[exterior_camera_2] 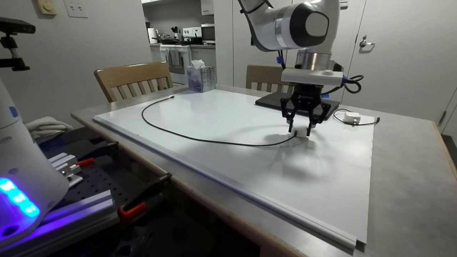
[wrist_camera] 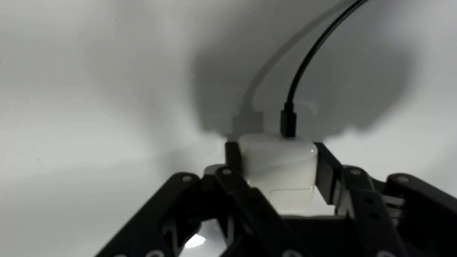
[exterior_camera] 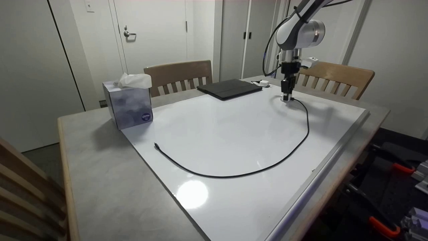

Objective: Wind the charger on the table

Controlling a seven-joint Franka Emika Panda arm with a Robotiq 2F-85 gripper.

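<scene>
On the white table (exterior_camera: 214, 137), the charger (exterior_camera: 224, 176) is sprawling in one wide arc; the gripper (exterior_camera_2: 300, 130) is clamping its plug block (wrist_camera: 278, 160). Winding is probably hinging on the free tip (exterior_camera: 157, 146), lying well away from the gripper towards the tissue box (exterior_camera: 130, 105), whose emblem (exterior_camera: 146, 116) is seemingly reading "Kleenex".

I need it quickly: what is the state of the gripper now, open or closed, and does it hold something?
Gripper: closed, holding the white plug with the black cable connected to it.
</scene>
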